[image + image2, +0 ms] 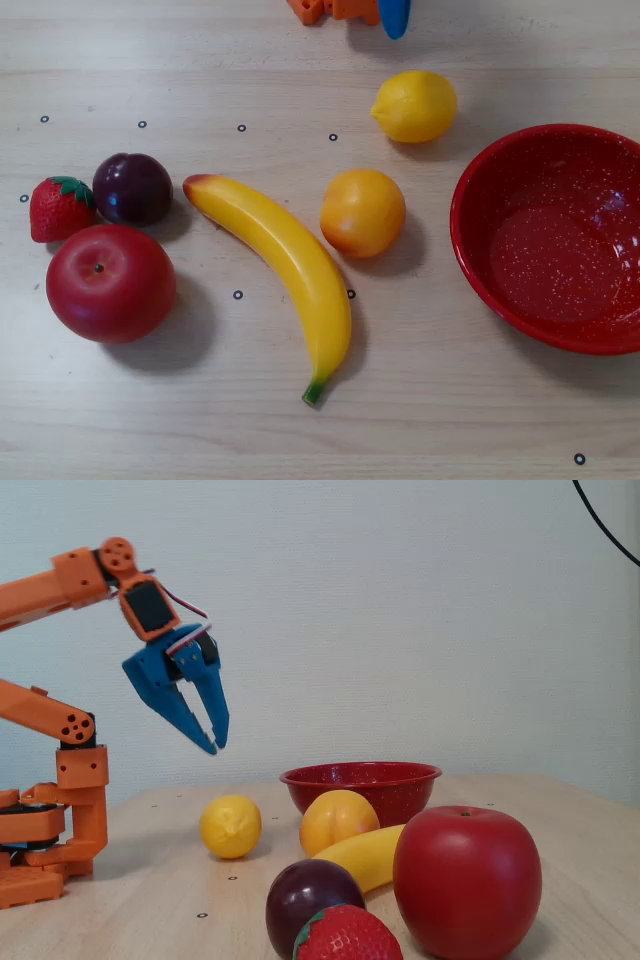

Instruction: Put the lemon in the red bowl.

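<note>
The pale wood worktop fills the overhead view, with a wide bare strip along its lower edge and open wood at the lower right. The red bowl sits at the right edge of that view, cut off by the frame, and it holds nothing. The orange arm reaches in from the left of the fixed view, raised well above the worktop.

A red apple lies at the lower left of the overhead view, with a banana slanting down through the middle. An orange fruit rests just right of the banana and well apart from the bowl's rim. The lemon lies on the worktop in the upper middle, above the orange fruit and up-left of the bowl, with clear wood between it and both. A dark plum touches a strawberry at the far left.

The blue fingers point downward in the fixed view, tips close together with only a narrow gap, holding nothing; they hang in the air above and left of the lemon. In the overhead view a blue tip and some orange arm parts show at the top edge.
</note>
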Controlling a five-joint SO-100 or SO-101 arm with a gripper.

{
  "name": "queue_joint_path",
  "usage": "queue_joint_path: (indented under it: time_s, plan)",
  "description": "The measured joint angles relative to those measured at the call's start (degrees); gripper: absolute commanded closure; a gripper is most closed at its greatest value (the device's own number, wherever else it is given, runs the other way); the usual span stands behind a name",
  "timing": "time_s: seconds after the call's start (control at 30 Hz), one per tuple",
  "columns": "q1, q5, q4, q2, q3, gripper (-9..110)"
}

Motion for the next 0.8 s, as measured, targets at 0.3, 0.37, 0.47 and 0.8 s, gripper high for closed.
queue_joint_path:
  time_s: [0.3,0.37,0.47,0.8]
  plan:
    - [5.0,-5.3,4.6,-10.4,-8.3,101]
    - [5.5,-6.2,6.0,-13.4,-10.6,101]
    - [5.6,-6.9,7.5,-16.6,-11.9,100]
    - [10.6,-6.9,13.8,-22.8,-15.5,86]
